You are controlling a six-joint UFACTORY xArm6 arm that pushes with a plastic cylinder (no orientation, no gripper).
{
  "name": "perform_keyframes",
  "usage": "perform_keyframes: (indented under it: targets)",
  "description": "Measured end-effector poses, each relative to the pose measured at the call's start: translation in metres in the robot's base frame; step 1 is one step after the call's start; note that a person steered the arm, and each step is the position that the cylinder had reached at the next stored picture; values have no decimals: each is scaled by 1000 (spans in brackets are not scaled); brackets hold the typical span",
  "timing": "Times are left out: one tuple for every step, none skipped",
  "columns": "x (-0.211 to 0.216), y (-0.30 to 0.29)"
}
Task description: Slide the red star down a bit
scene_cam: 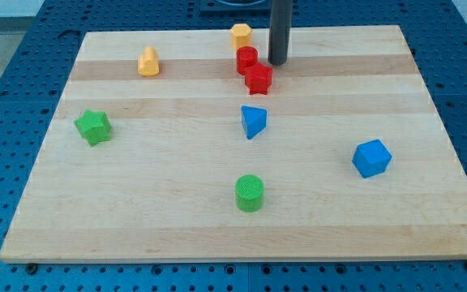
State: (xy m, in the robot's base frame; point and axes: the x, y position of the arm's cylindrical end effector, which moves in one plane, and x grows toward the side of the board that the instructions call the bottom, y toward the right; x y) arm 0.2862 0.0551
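Observation:
The red star (pixel 259 79) lies near the top middle of the wooden board (pixel 136 211). A red cylinder (pixel 246 59) touches it at its upper left. My tip (pixel 277 62) is the lower end of the dark rod, just up and right of the red star and to the right of the red cylinder, a small gap away from both.
An orange hexagonal block (pixel 241 36) sits above the red cylinder. Another orange block (pixel 148 62) is at top left. A green star (pixel 93 126) is at left, a blue triangle (pixel 253 122) below the red star, a green cylinder (pixel 250 193) lower middle, a blue cube (pixel 371 158) at right.

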Motion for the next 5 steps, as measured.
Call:
perform_keyframes:
  targets:
    - [10, 5]
    - [26, -2]
    - [44, 1]
    - [56, -9]
    - [58, -10]
